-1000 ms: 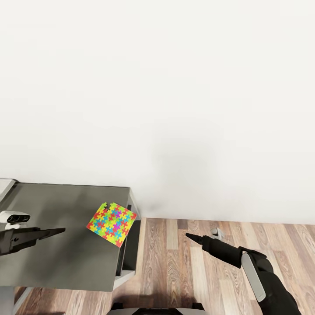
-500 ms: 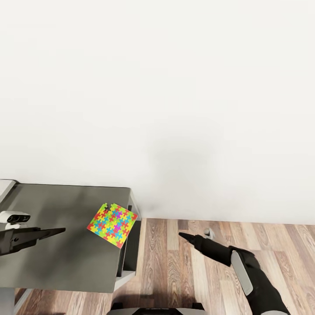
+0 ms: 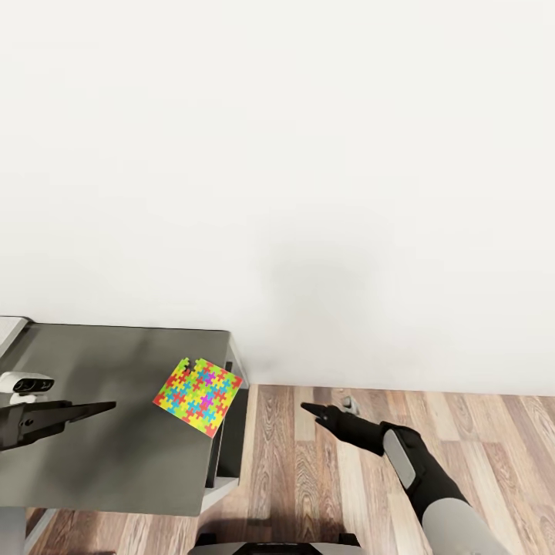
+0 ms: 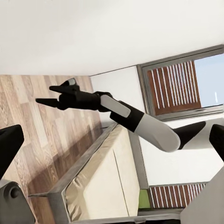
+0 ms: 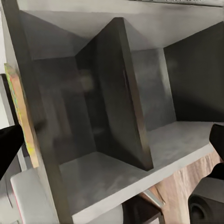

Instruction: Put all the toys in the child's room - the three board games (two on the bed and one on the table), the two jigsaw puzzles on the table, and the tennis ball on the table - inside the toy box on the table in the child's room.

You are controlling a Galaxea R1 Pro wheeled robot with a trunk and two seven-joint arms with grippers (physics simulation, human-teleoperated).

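Note:
One jigsaw puzzle (image 3: 198, 395), a small multicoloured mosaic square, lies on the right end of a dark grey cabinet top (image 3: 108, 432), its corner hanging over the edge. In the right wrist view the puzzle (image 5: 19, 109) shows edge-on. My left gripper (image 3: 104, 406) hovers over the cabinet top, left of the puzzle, open and empty; its fingers (image 4: 9, 149) stand wide apart. My right gripper (image 3: 327, 405) is open and empty over the wooden floor, right of the cabinet, pointing toward it. The right gripper (image 4: 53, 91) also shows from the left wrist, above the beige bed (image 4: 107, 182).
The cabinet has open dark shelves split by a level board (image 5: 123, 93). A white wall (image 3: 308, 193) stands close behind. Wooden floor (image 3: 308, 493) lies to the right. A pale grey corner (image 3: 6, 330) shows at the far left. A window with blinds (image 4: 182, 84) is beyond the bed.
My right arm has swung left over the floor, bringing its gripper closer to the cabinet's side. The left arm and the puzzle have stayed where they were.

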